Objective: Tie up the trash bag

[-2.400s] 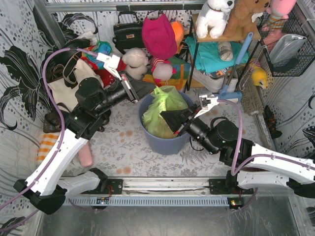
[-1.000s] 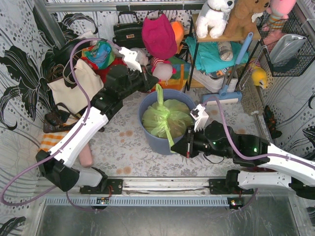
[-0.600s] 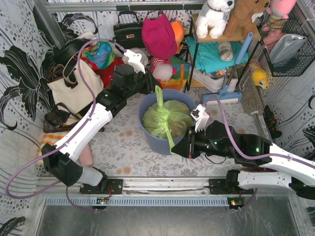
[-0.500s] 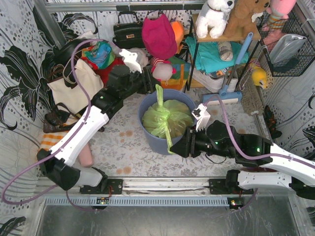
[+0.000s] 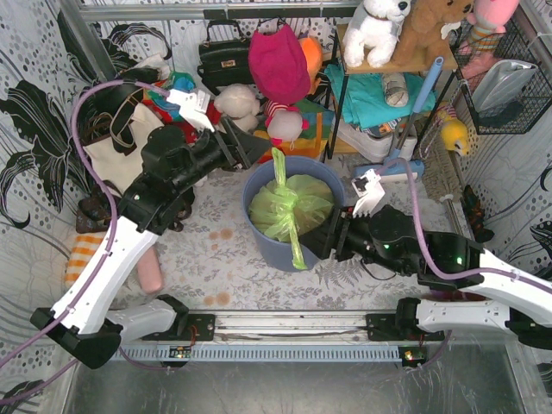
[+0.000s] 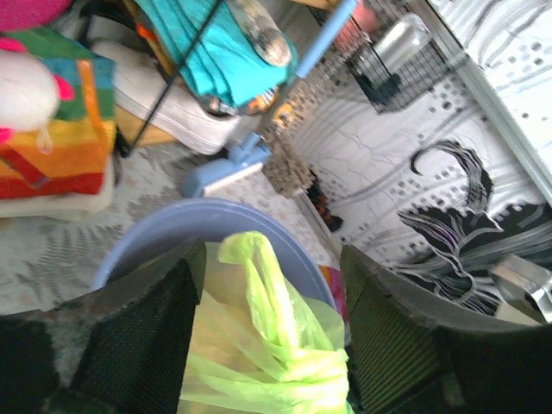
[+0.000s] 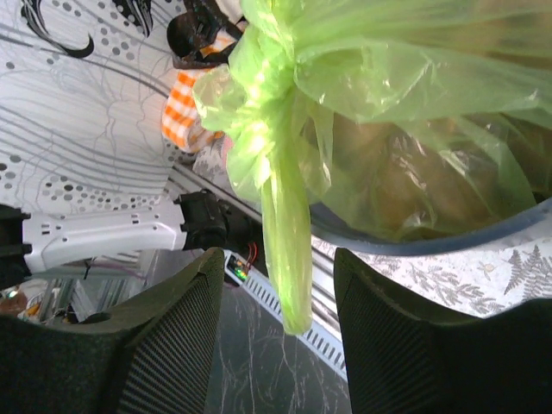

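While sitting knotted in the blue bin [image 5: 259, 250] on the counter [image 5: 216, 259], showing one green tail of the trash bag [image 5: 289, 207] sticking up at the far rim and another drooping over the near rim. Hovering at the far side with the left end effector [image 5: 250, 148], fingers [image 6: 164, 328] spread wide, gripping nothing, upright tail standing between them. Hanging at the near side with the right end effector [image 5: 332, 241], likewise parted and empty, drooping tail between its fingers.

The top camera looks steeply down from behind the arm bases. Both wrist cameras sit close beside the translucent light-green plastic trash bag [image 5: 289, 207], which all three views share. The left faces the black-and-white patterned right wall [image 6: 405, 198], the right the grey ribbed near rail [image 7: 315, 343].
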`<state>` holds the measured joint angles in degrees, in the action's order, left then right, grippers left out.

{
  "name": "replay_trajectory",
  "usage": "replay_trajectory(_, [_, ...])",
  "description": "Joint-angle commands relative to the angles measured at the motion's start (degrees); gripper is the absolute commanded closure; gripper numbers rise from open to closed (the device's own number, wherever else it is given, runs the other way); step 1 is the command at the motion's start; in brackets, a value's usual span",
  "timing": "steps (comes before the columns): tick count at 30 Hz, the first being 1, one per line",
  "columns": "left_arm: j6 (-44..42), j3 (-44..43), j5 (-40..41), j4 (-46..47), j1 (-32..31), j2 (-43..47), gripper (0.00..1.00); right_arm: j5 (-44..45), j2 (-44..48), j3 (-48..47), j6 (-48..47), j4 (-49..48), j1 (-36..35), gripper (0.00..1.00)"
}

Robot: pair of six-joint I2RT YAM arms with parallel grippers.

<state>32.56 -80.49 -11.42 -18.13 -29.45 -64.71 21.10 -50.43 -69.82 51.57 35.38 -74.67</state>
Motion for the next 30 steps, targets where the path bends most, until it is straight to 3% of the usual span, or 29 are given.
replay_trajectory(1, [6.8,4.4,-10.1,6.9,0.3,0.0,0.26,4.1,-2.6,-2.2,-1.7,-2.6,-0.3,0.46])
replay_trajectory(10, [8.6,9.3,-11.4,11.1,-0.1,-1.4,0.26,3.8,-5.9,-2.0,-3.1,-5.2,-0.3,0.46])
replay_trajectory(19, [9.7,11.1,-14.5,13.7,-2.1,-2.7,0.31,6.5,-7.1,-1.0,-5.2,-7.9,-0.3,0.59])
replay_trajectory(30, [9.5,12.1,-14.1,13.6,-2.3,-3.2,0.37,5.8,-8.7,0.7,-4.6,-7.4,-0.2,0.58])
